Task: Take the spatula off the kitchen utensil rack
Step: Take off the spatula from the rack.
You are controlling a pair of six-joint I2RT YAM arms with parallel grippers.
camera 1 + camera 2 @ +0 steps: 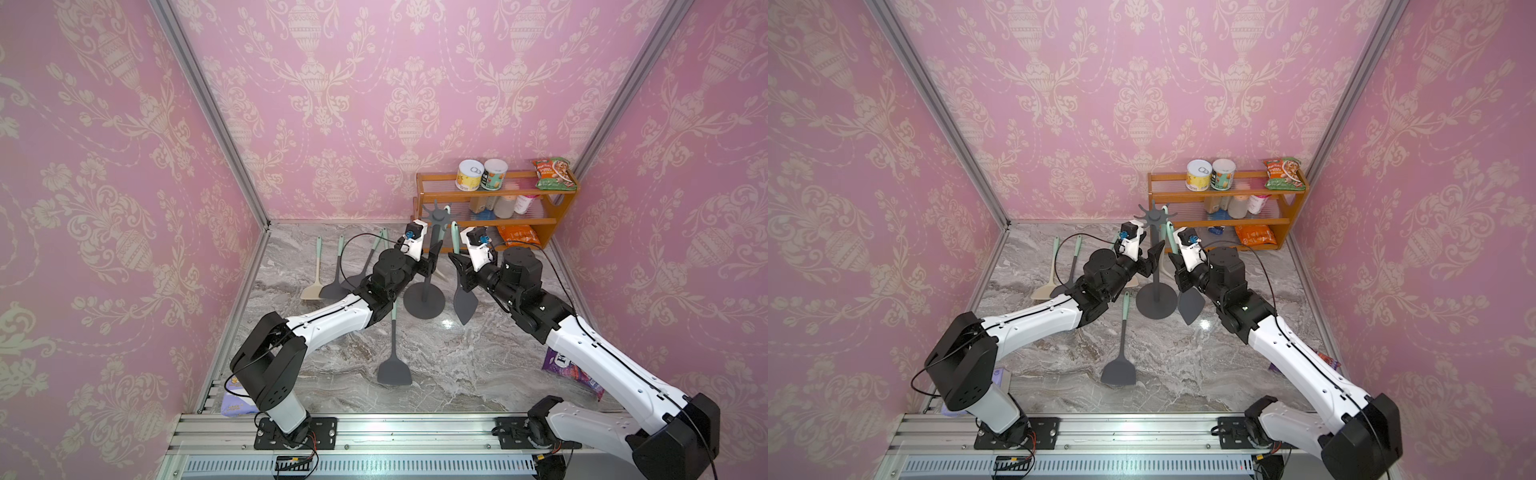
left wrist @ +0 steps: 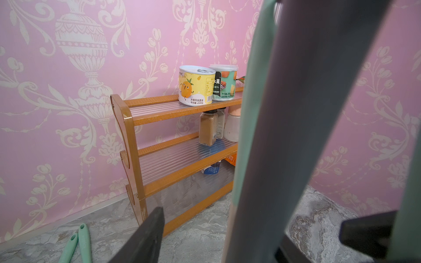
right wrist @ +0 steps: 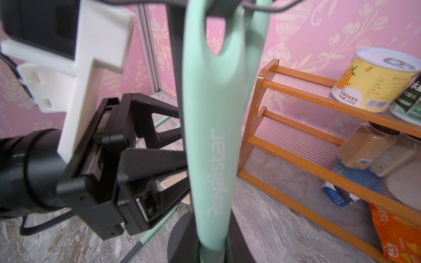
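The kitchen utensil rack (image 1: 424, 302) (image 1: 1156, 302) is a dark grey stand with a round base, a thin pole and a star crown of hooks (image 1: 438, 215). A spatula (image 1: 464, 305) (image 1: 1191, 306) with a mint handle (image 3: 209, 136) and a dark blade hangs beside the pole, its loop over a hook. My right gripper (image 1: 457, 266) (image 3: 213, 255) is shut on that handle low down. On the other side, my left gripper (image 1: 432, 254) (image 2: 250, 218) is open with the pole (image 2: 296, 136) between its fingers (image 2: 145, 236).
A second mint-handled utensil (image 3: 257, 34) hangs on the rack. Several utensils lie on the marble table: a dark spatula (image 1: 394, 368), a beige turner (image 1: 313, 291), a dark ladle (image 1: 332, 286). An orange shelf (image 1: 494, 222) with cans stands at the back right. A purple bag (image 1: 569, 370) lies under my right arm.
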